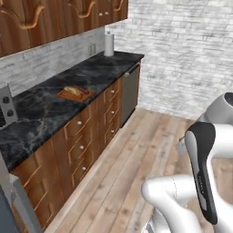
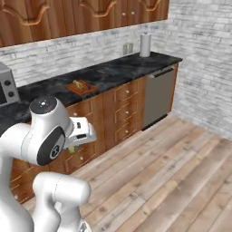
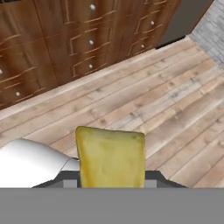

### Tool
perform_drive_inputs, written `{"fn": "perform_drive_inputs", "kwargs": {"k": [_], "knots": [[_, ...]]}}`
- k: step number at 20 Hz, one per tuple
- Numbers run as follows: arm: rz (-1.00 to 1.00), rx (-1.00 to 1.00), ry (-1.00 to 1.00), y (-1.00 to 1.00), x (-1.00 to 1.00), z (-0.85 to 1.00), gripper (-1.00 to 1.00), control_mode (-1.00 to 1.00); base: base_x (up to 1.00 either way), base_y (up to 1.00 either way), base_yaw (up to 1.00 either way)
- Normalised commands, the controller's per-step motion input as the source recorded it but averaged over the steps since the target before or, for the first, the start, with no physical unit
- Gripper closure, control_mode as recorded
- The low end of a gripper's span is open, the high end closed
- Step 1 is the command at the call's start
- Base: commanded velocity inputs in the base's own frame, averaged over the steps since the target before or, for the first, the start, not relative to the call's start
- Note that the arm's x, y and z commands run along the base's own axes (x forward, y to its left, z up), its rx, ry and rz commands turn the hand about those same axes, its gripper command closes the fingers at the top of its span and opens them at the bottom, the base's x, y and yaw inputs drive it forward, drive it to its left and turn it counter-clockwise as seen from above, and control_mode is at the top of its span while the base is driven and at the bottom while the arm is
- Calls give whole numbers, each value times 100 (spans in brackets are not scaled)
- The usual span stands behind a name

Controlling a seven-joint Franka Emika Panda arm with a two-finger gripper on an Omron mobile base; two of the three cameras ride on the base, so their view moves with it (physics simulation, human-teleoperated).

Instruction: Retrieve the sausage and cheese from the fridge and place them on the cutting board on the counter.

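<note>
Cheese (image 3: 111,156), a yellow block, sits between the jaws in the hand view; jaws closed on it, held over the wooden floor (image 3: 166,109) in front of the drawers (image 3: 83,43). Cutting board (image 2: 81,87) lies on the black marble table (image 2: 118,70), with a small item on it, too blurred to name. Gripper (image 2: 72,146) sits below table height.
</note>
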Motion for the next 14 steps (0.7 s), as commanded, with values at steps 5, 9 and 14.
{"fn": "perform_drive_inputs", "kwargs": {"k": [5, 9, 14], "knots": [[0, 0, 0, 0, 0, 0, 100, 100, 94, -3, 2], [0, 0, 0, 0, 0, 0, 100, 100, 94, 0, 3], [0, 0, 0, 0, 0, 0, 100, 100, 94, 0, 9]]}}
